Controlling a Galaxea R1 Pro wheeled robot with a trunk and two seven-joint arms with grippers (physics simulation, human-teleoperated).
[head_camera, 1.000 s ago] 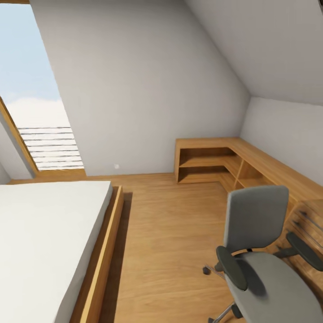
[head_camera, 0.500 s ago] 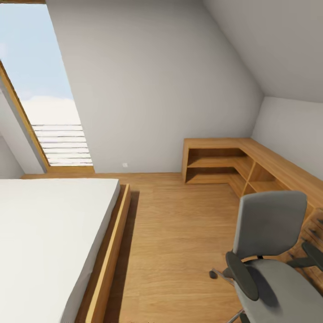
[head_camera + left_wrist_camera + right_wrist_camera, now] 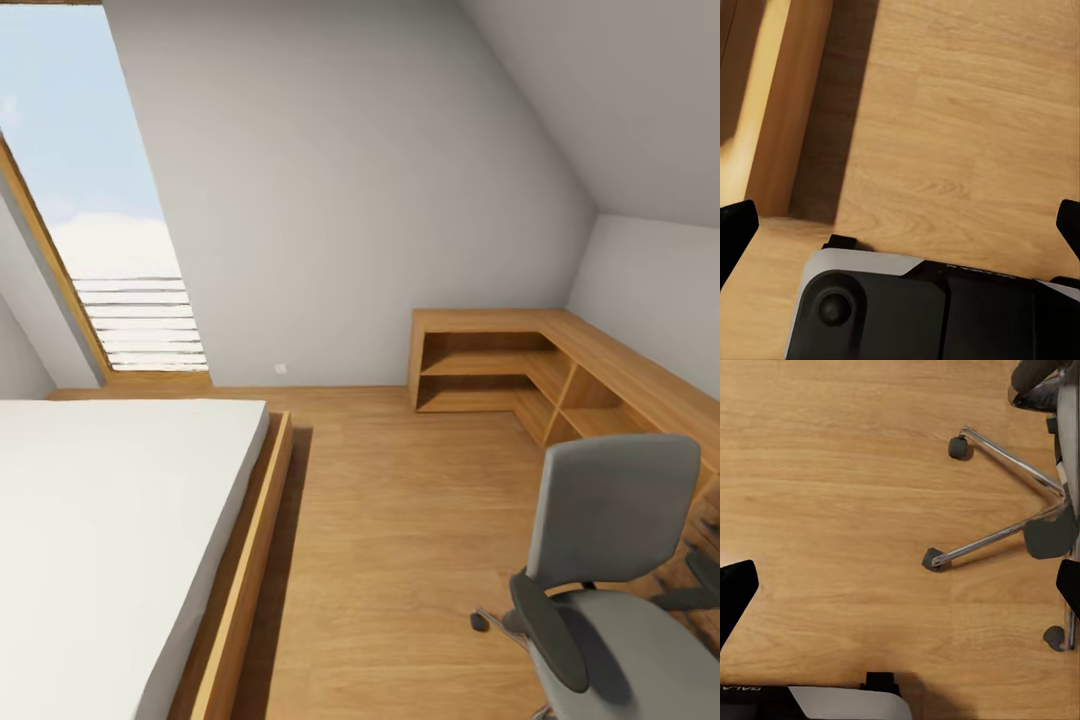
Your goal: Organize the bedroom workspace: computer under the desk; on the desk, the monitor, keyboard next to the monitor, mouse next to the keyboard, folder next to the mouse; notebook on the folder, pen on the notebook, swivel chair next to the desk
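Grey sloped walls [image 3: 330, 190] close over the bedroom, and a tall skylight [image 3: 90, 200] with a wooden frame and slatted lower part lets in sky at the head view's left. Light wooden floor [image 3: 400, 540] runs as an open lane from the far wall toward the camera, bounded on the left by the oak side rail of one bed [image 3: 110, 540] with a white mattress, and on the right by the chair and the shelving. One low wooden shelving unit [image 3: 500, 370] turns the far right corner in an L, its open compartments facing the room; bare floor lies between its near end and the bed rail.

One swivel chair [image 3: 610, 520] stands at the lower right, just in front of the shelving's right run, grey backrest upright, grey seat cut by the frame edge, two black armrests showing. Nothing lies on the visible part of its seat.

From the right wrist view, the chair's chrome base [image 3: 1020, 495] spreads over the boards with three dark castors in sight, all resting on the floor. The right gripper [image 3: 900, 592] hangs above open floor beside that base, its two black fingertips wide apart with nothing between them. The left gripper [image 3: 900, 225] hangs likewise over floor next to the bed rail [image 3: 787, 105], fingertips spread and empty.
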